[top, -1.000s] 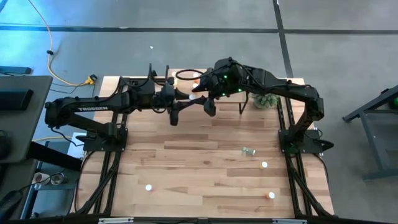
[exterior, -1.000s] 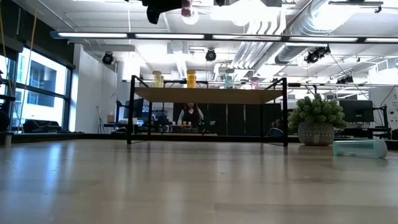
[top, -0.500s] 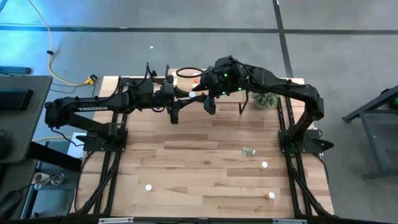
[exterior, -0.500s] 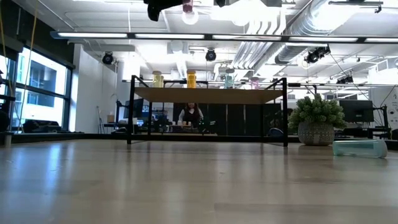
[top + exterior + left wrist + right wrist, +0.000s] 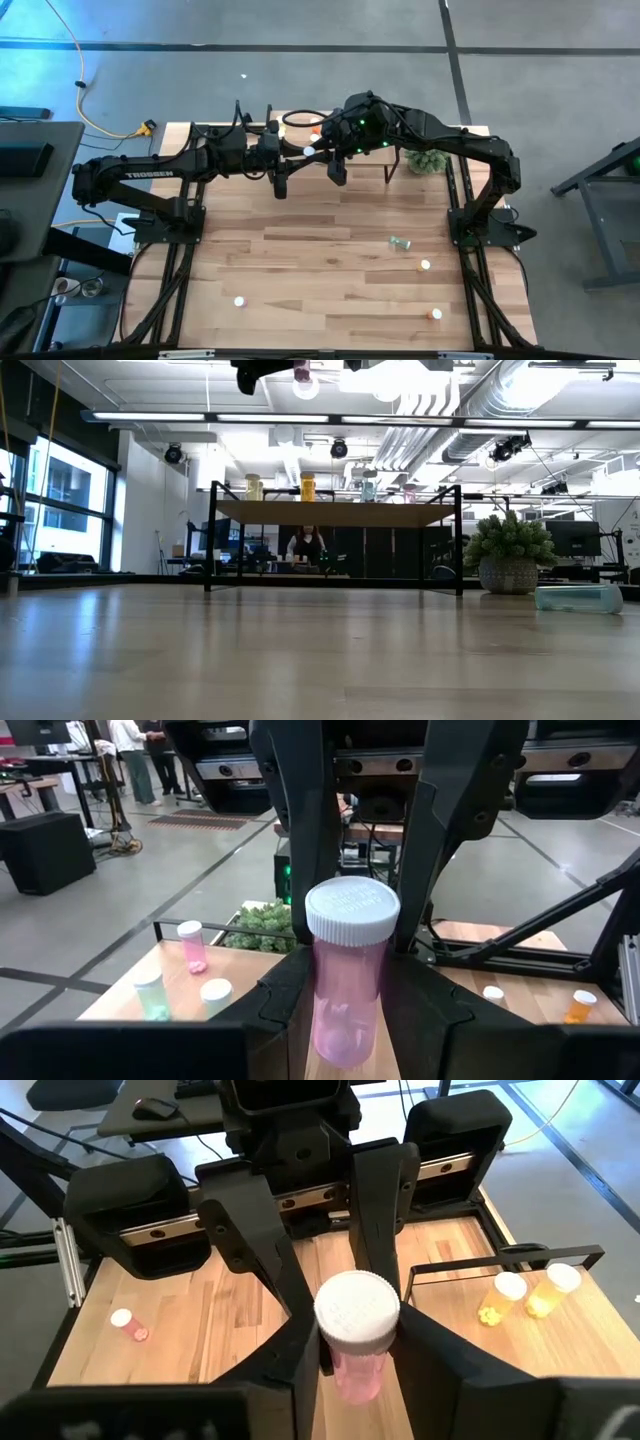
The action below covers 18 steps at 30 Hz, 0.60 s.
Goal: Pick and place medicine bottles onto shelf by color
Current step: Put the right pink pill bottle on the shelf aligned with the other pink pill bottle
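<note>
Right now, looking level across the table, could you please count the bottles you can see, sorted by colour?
Yellow bottles: 1
Orange bottles: 1
Green bottles: 2
Pink bottles: 2, the upper one in the left claw
Total: 6

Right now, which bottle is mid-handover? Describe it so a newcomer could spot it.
Look above the table's far edge, by the shelf, where both arms meet. Between the left gripper and right gripper is the pink bottle with a white cap. It is the only bottle in the air; the rest stand on the shelf or lie on the table.
</note>
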{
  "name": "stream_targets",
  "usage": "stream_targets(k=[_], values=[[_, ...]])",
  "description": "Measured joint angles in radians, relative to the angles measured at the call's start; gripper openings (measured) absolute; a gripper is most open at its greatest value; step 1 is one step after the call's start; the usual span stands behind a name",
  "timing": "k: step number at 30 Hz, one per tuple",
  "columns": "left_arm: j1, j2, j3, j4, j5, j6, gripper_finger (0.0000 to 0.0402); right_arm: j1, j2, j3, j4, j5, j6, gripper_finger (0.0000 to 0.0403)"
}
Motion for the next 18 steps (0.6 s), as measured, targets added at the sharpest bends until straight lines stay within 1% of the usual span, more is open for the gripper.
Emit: stream_targets(k=[12, 15, 18], values=[[0.000, 0.000, 0.000, -0.003, 0.000, 0.000, 0.0098, 0.000, 0.001, 0.000, -0.001, 0.000, 0.000, 0.0095], [0.000, -0.001, 0.000, -0.013, 0.000, 0.000, 0.0113, 0.000, 0.002, 0.000, -0.003, 0.001, 0.001, 0.0095], [-0.001, -0.001, 0.000, -0.038, 0.001, 0.000, 0.0138, 0.000, 0.003, 0.000, -0.010, 0.003, 0.001, 0.0094]])
